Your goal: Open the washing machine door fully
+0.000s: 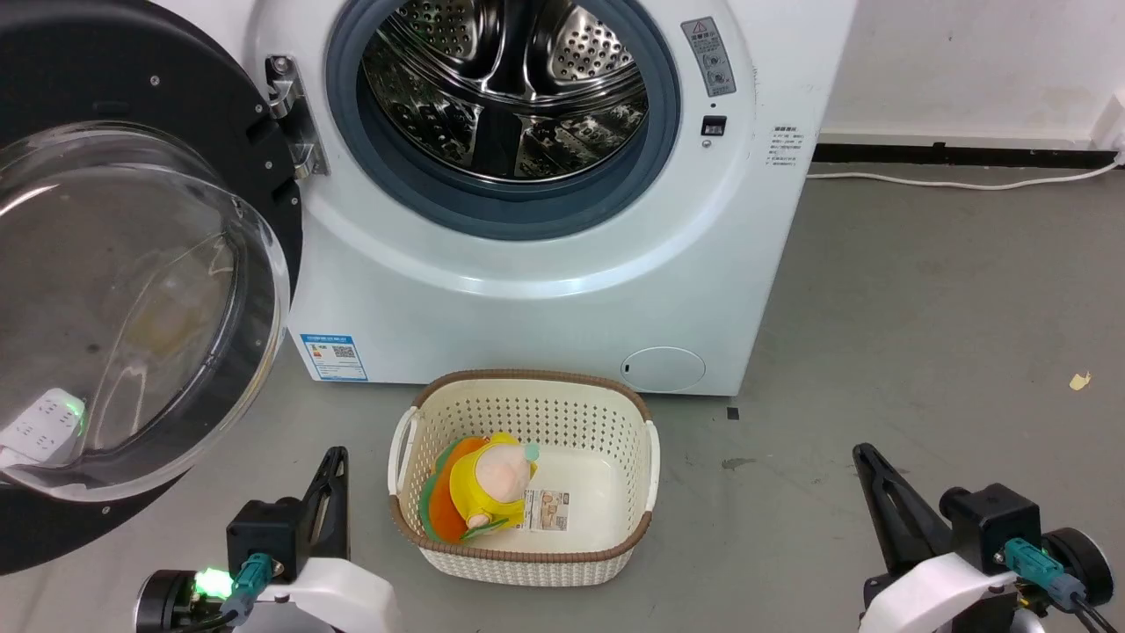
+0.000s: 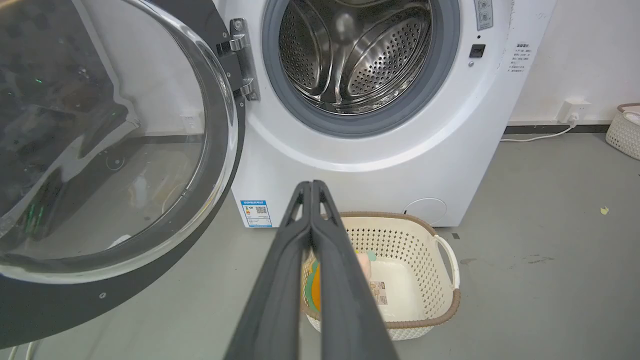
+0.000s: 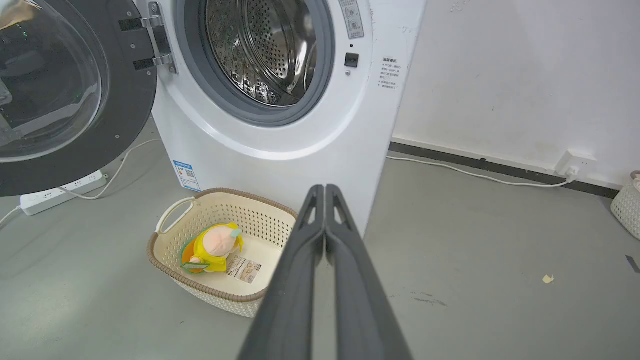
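Note:
The white washing machine (image 1: 562, 308) (image 2: 380, 165) (image 3: 310, 150) stands ahead with its steel drum exposed. Its door (image 1: 132, 299) (image 2: 110, 150) (image 3: 65, 95), a black disc with a clear bulging glass bowl, is swung wide out to the left on its hinge (image 1: 290, 114). My left gripper (image 1: 334, 462) (image 2: 311, 185) is shut and empty, low at the left, below the door and apart from it. My right gripper (image 1: 866, 457) (image 3: 325, 189) is shut and empty too, over bare floor at the lower right.
A cream perforated basket (image 1: 633, 440) (image 2: 440, 280) (image 3: 175, 220) holding a yellow plush toy (image 1: 488, 483) sits on the floor before the machine, between my grippers. A white power strip (image 3: 60, 192) and cable lie left under the door. Another basket (image 2: 622, 130) stands far right.

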